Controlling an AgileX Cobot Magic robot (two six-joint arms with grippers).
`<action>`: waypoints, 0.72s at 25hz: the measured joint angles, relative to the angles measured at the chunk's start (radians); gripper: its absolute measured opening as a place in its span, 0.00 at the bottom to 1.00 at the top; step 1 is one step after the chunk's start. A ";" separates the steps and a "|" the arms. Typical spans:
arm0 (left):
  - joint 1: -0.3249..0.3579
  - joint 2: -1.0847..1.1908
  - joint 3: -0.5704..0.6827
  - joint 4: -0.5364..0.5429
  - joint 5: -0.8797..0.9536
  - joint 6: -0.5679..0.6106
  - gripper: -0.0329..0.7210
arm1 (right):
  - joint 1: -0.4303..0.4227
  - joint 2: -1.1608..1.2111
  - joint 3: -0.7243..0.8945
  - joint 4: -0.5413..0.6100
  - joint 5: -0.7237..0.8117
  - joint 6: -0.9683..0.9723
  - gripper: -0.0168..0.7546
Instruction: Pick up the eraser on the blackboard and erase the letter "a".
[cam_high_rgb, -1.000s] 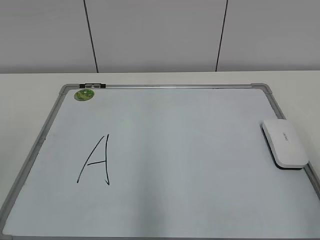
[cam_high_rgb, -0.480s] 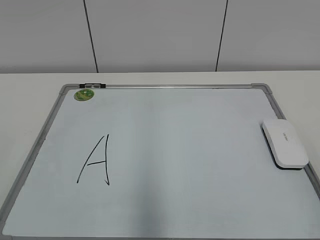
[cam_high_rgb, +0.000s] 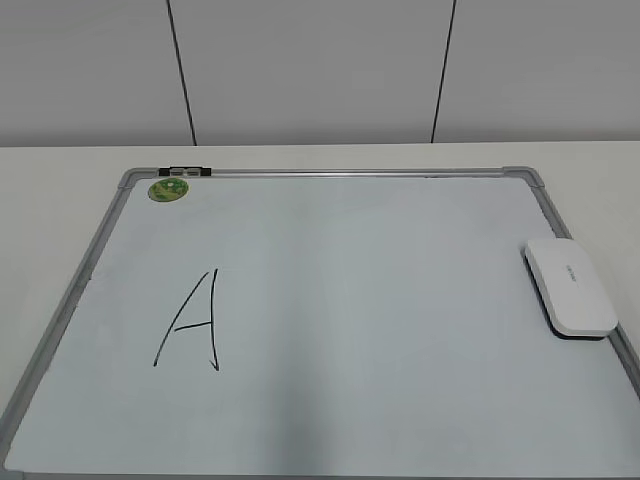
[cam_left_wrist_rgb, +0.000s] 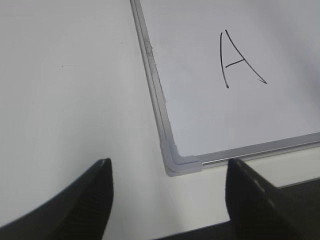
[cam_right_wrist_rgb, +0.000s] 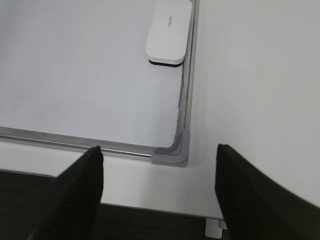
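Exterior view: one large rectangular whiteboard with a pale surface and grey metal frame, the blackboard (cam_high_rgb: 330, 300), lies flat on the white table (cam_high_rgb: 60, 180), filling most of the table's near half. On the board lie one white glossy rounded-rectangle eraser (cam_high_rgb: 570, 287), against the right frame edge, and one round green magnet (cam_high_rgb: 168, 189), at the far-left corner. One tall slanted capital "A" (cam_high_rgb: 192, 320) in black marker stands on the left half. A small lowercase "a" cannot be made out. Neither gripper shows here.

Left wrist view: the left gripper (cam_left_wrist_rgb: 167, 187), jaws spread wide and holding nothing, hangs above the table over the board's near-left corner. The capital "A" is well apart from it.

Right wrist view: the right gripper (cam_right_wrist_rgb: 159, 172), jaws likewise spread and empty, hangs over the board's near-right corner. The eraser rests flat against the right frame, well apart from the fingers.
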 joint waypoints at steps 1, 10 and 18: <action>0.000 0.000 0.000 0.000 0.000 0.000 0.73 | 0.000 0.000 0.000 0.006 0.000 -0.012 0.70; 0.000 0.000 0.000 0.000 0.000 0.004 0.71 | 0.000 0.000 0.000 0.015 -0.004 -0.028 0.70; 0.000 0.000 0.000 -0.013 -0.001 0.021 0.70 | 0.000 0.000 0.000 0.019 -0.005 -0.030 0.70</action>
